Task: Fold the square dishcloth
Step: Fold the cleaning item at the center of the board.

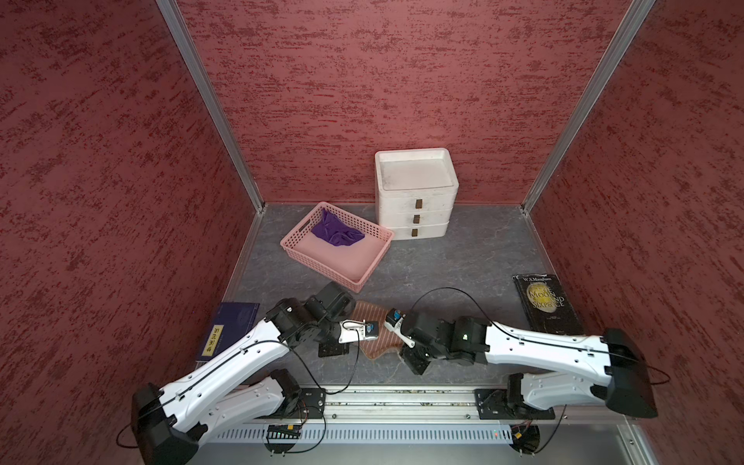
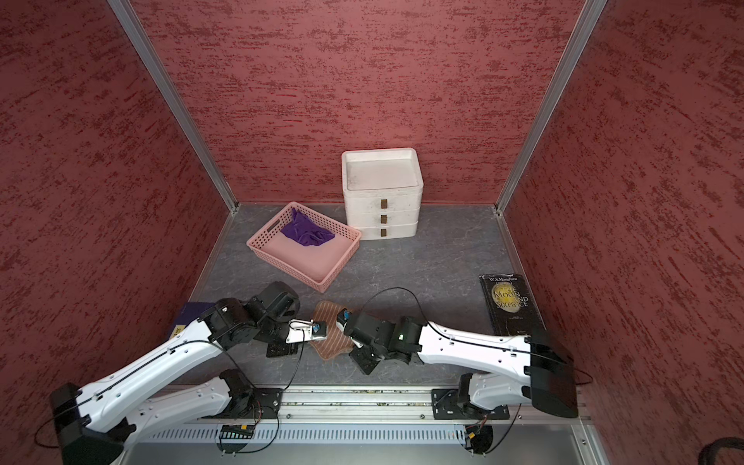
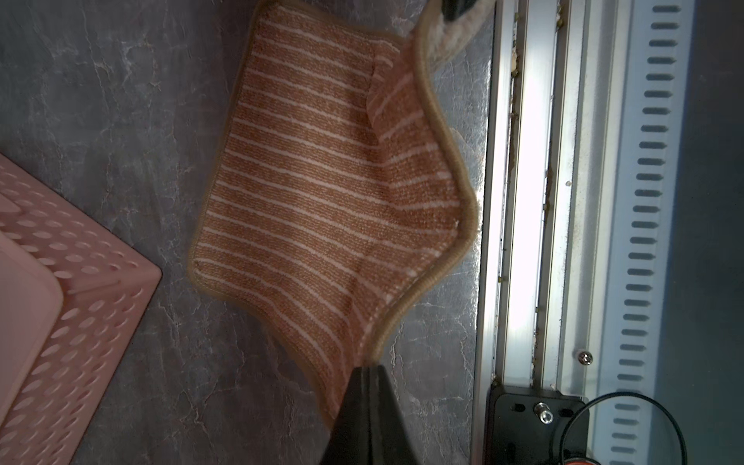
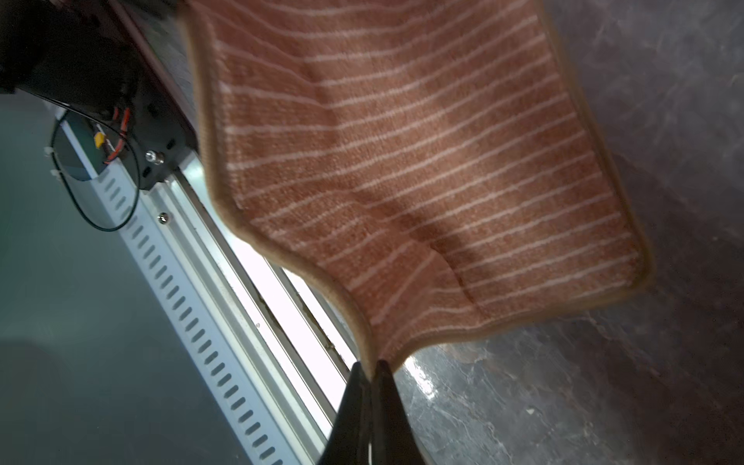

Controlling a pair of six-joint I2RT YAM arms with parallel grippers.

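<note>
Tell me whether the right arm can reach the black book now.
Probably not yet: the right gripper is shut on the dishcloth corner. The black book lies near that arm, nothing on it.

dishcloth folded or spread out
Spread out: the dishcloth shows a single striped layer, only rumpled where left gripper and right gripper each pinch a corner.

Grey tabletop — pink basket, white drawers, black book, blue book, dishcloth
</note>
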